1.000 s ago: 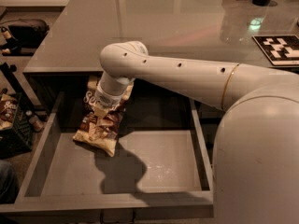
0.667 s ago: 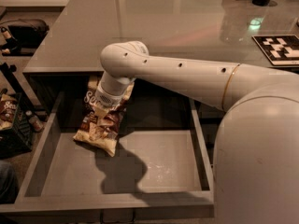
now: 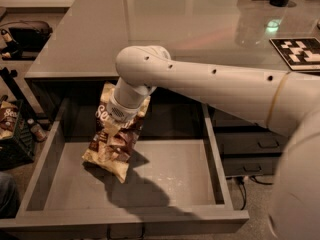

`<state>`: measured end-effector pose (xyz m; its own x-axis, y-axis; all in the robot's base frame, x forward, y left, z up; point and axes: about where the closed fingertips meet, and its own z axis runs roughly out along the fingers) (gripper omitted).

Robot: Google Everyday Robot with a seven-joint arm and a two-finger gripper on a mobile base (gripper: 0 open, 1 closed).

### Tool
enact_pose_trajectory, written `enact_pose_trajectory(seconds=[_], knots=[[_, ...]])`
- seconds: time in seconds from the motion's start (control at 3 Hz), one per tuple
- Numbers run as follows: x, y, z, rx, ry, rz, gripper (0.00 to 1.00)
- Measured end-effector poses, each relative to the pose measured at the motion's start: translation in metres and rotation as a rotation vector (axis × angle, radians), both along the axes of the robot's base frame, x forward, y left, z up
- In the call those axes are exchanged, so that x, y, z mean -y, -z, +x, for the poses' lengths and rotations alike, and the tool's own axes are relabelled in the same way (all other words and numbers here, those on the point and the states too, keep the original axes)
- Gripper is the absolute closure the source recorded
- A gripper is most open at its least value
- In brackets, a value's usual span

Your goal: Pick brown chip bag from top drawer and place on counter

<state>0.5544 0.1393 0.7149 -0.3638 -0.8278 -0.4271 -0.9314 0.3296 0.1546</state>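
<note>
Your gripper (image 3: 114,125) points down into the open drawer (image 3: 172,171), right on the bag (image 3: 119,148); it's clamped on it. The bag sits tilted in the drawer's left half, below the counter (image 3: 100,34) edge, top end behind the wrist

Two chip bags (image 3: 117,144), one top drawer (image 3: 170,179), one counter (image 3: 150,24), one jaws pair gripping bag over drawer.

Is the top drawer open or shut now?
Open: the top drawer is pulled out from under the counter, its floor showing. The end effector is over it, at the upper end of the brown chip bag.
</note>
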Motion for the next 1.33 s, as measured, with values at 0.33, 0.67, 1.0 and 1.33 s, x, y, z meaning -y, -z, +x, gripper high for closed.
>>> enact_pose_trajectory(seconds=[0.33, 0.67, 1.0, 1.33], knots=[[0.015, -0.014, -0.025, -0.018, 0.042, -0.014, 1.0], [0.029, -0.04, -0.029, 0.029, 0.08, -0.044, 1.0], [0.041, -0.072, -0.026, 0.107, 0.099, -0.086, 1.0], [0.051, -0.109, -0.015, 0.197, 0.105, -0.127, 1.0]])
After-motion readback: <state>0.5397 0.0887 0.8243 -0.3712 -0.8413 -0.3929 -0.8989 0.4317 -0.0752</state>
